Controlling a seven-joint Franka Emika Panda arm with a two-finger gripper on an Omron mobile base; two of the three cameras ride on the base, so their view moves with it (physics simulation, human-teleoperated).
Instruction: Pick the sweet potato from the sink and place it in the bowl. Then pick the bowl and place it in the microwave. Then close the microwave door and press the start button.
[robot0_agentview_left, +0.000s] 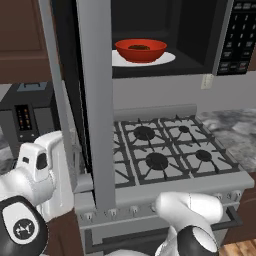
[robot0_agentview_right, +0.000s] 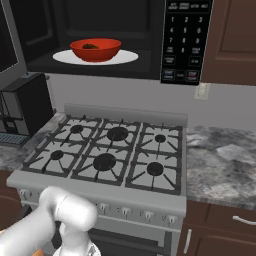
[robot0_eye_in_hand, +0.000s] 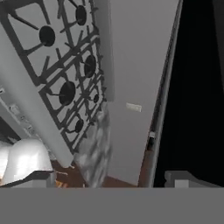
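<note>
No word can be made out with certainty. The keypad panel (robot0_agentview_right: 184, 42) on the right of the microwave (robot0_agentview_right: 95, 37) carries rows of pale marks: the digits can be read, but the button labels are mostly too small and blurred to read. The black coffee machine (robot0_agentview_left: 27, 117) at the left has a small panel of reddish dots, unreadable. The stove knobs (robot0_agentview_right: 147, 216) bear no legible marks.

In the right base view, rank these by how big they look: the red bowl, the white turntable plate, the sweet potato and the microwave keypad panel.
1. keypad panel, though it sits nearer the camera than the rest
2. turntable plate
3. bowl
4. sweet potato, just a small dark patch inside the bowl
</note>
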